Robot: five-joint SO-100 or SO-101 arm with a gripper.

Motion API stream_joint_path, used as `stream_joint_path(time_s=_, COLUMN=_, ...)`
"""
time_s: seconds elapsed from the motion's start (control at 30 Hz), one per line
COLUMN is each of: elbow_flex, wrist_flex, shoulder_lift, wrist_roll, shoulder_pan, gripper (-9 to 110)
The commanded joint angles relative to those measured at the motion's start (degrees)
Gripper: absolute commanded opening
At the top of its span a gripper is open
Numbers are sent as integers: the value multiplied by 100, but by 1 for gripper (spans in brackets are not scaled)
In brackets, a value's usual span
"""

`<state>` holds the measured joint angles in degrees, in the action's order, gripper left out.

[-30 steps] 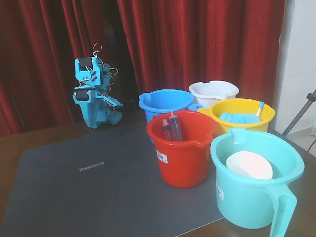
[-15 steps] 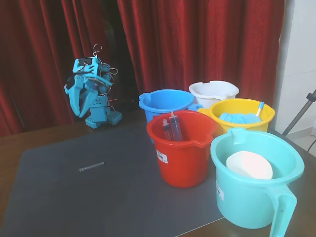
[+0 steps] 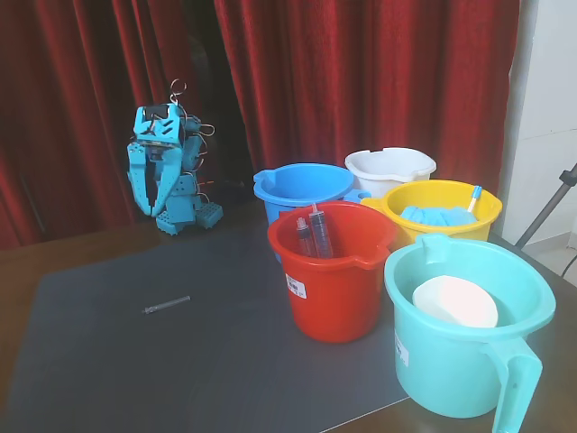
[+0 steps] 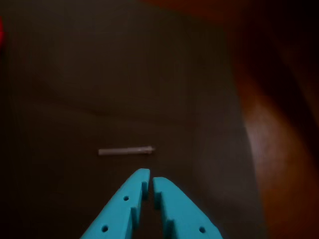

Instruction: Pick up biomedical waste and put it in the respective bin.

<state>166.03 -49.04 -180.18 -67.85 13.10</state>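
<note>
The biomedical waste is a thin grey syringe-like stick [image 3: 167,305] lying flat on the dark mat [image 3: 108,361], left of the buckets. In the wrist view the stick [image 4: 125,151] lies crosswise just beyond my fingertips. My blue gripper [image 3: 153,194] hangs folded at the back of the table, pointing down, well behind the stick. In the wrist view the gripper [image 4: 149,177] shows its two fingers almost touching, holding nothing.
Several buckets stand at the right: a red bucket [image 3: 338,289] with larger blue-tinted syringes [image 3: 314,233], a blue bucket [image 3: 302,185], a white bucket [image 3: 389,167], a yellow bucket [image 3: 442,212] and a teal bucket [image 3: 469,329]. A red curtain hangs behind.
</note>
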Motion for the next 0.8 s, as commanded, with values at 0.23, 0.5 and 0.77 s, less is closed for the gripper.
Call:
stream_joint_path(time_s=0.23, elbow_flex=-3630, wrist_flex=-1828, shoulder_lift=3357, wrist_roll=-519, shoulder_pan=-624, gripper=0)
stream_joint_path(time_s=0.5, elbow_flex=-8429, wrist_flex=-4781, shoulder_lift=7919, wrist_roll=-1072, shoulder_pan=-624, gripper=0)
stream_joint_path(time_s=0.77, elbow_flex=-11364, wrist_flex=-6240, shoulder_lift=10951, wrist_roll=-2347, shoulder_pan=-633, gripper=0)
